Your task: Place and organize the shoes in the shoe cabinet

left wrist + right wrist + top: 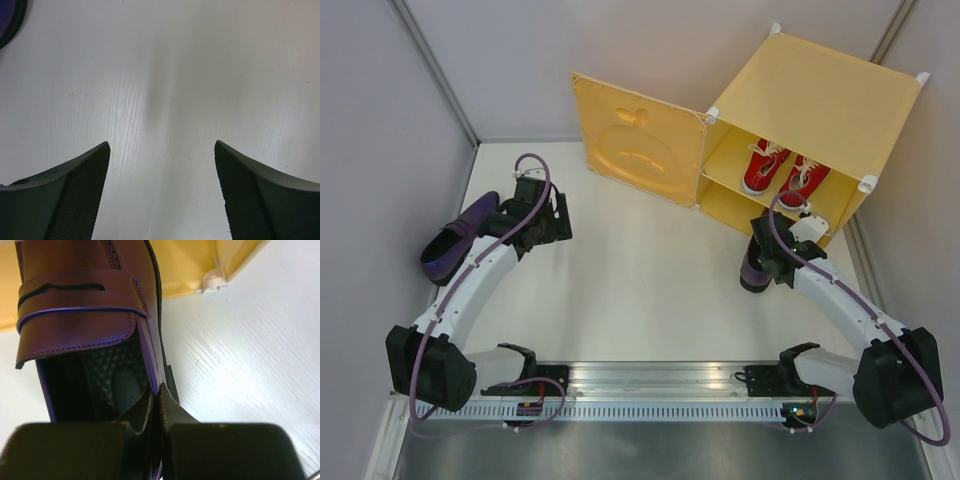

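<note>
The yellow-orange shoe cabinet (840, 90) stands at the back right with its apple door (635, 140) swung open to the left. Two red sneakers (782, 170) sit side by side on its upper shelf. My right gripper (772, 256) is shut on the side wall of a dark purple loafer (85, 310), holding it just in front of the cabinet's lower opening (190, 265). The other purple loafer (458, 238) lies at the left of the table; its edge shows in the left wrist view (9, 22). My left gripper (162, 190) is open and empty over bare table, beside that loafer.
Grey walls enclose the white table (640, 270) on the left, back and right. The open door stands upright between the two arms at the back. A metal rail (660, 385) runs along the near edge.
</note>
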`<action>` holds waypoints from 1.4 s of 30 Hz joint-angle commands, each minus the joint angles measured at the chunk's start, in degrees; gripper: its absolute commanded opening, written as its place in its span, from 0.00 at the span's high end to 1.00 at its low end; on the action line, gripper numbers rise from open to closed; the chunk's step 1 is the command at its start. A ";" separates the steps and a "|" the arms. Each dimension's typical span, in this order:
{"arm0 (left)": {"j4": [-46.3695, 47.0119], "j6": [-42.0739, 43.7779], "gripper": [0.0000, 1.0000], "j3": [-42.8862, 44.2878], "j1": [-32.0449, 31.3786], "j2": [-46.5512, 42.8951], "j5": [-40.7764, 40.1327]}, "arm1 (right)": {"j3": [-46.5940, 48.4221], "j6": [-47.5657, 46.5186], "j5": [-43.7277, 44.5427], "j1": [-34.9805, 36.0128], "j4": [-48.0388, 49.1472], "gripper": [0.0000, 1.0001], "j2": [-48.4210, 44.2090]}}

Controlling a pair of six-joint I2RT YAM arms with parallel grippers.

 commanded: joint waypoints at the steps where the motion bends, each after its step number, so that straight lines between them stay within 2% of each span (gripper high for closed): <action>1: 2.12 1.90 0.13 -0.12 0.23 -0.41 -1.08 | 1.76 -2.39 2.27 -2.75 10.36 1.00 1.16; 4: 2.12 1.99 0.13 -0.21 0.23 -0.32 -1.08 | 1.93 -3.18 1.48 -4.95 13.53 0.99 3.36; 7: 2.12 1.90 0.13 -0.21 0.23 -0.23 -1.08 | 1.41 -3.45 1.13 -6.71 14.68 0.94 4.95; 11: 2.21 2.08 0.13 -0.21 0.23 -0.32 -1.17 | 0.44 -4.50 1.12 -7.77 15.64 0.72 5.83; 13: 2.21 2.08 0.13 -0.21 0.32 -0.32 -1.08 | 0.18 -5.03 1.13 -8.04 15.56 0.66 5.65; 14: 2.21 2.08 0.13 -0.21 0.23 -0.32 -1.08 | 0.17 -5.46 1.04 -8.04 15.21 0.57 5.56; 16: 2.12 1.99 0.13 -0.21 0.23 -0.23 -1.00 | 0.52 -5.99 0.25 -8.04 14.42 0.50 4.69; 19: 2.21 1.99 0.13 -0.21 0.23 -0.15 -0.73 | 1.05 -8.10 -2.73 -8.04 13.71 0.40 2.14; 20: 2.21 1.99 0.13 -0.21 0.23 -0.14 -0.65 | 1.14 -9.76 -3.87 -8.04 13.54 0.33 0.48; 26: 2.21 1.99 0.13 -0.21 0.23 0.21 0.32 | 0.18 -14.52 -11.53 -7.77 12.05 0.09 -5.94; 29: 2.21 2.08 0.13 -0.13 0.23 0.64 0.85 | -0.88 -17.16 -12.85 -6.99 11.08 0.02 -8.31; 39: 2.30 2.17 0.13 -0.30 0.23 1.17 0.85 | -8.87 -13.56 -9.34 1.10 11.86 0.02 -7.62; 42: 2.30 2.08 0.13 -0.30 0.23 1.26 0.76 | -10.98 -12.41 -8.02 2.77 14.76 0.02 -6.22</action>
